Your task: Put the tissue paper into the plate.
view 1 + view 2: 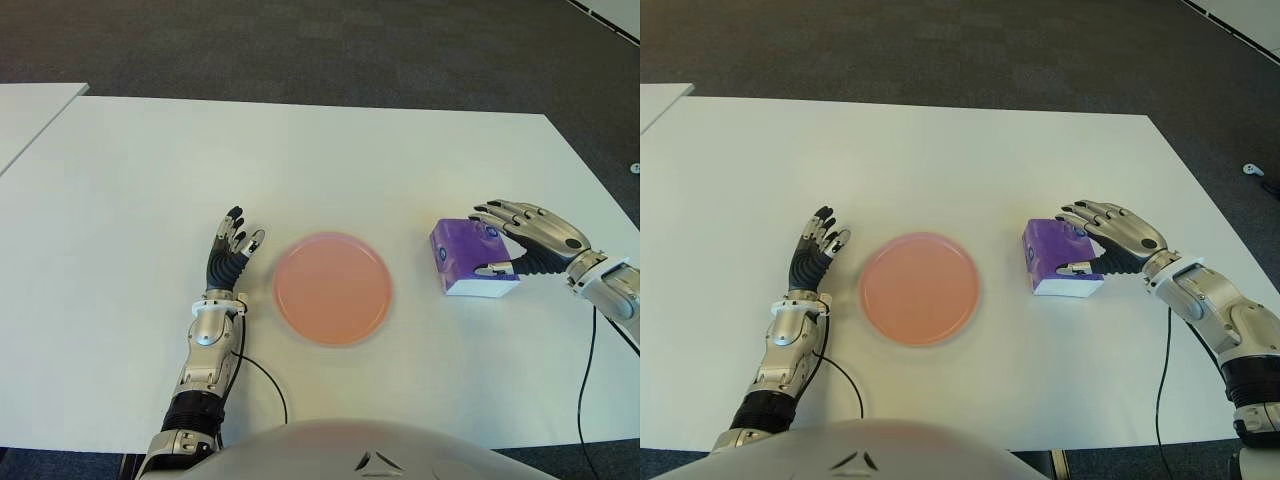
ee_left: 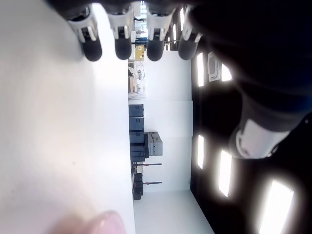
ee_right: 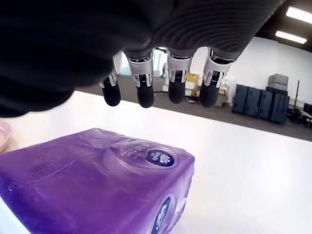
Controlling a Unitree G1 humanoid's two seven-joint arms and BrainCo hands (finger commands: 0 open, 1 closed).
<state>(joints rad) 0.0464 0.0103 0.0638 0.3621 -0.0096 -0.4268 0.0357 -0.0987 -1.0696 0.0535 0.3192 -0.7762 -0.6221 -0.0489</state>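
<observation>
In the eye views the purple tissue pack (image 1: 474,259) lies on the white bench (image 1: 330,160) at centre right beside the pink plate (image 1: 332,288), the right hand (image 1: 528,240) arched over it, while the right wrist view shows its fingers (image 3: 176,78) released above the pack, apparently poised to grasp, and the left hand (image 1: 230,252), left of the plate, shows straight, empty fingers in its wrist view.

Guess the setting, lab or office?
Probably an indoor lab or workshop hall: plain white table on grey carpet, ceiling strip lights, and dark equipment cases against a white wall.

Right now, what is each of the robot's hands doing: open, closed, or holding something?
Left hand: open, fingers straight, holding nothing, left of the pink plate.
Right hand: open, fingers above the purple tissue pack, thumb at its side, not yet gripping.
</observation>
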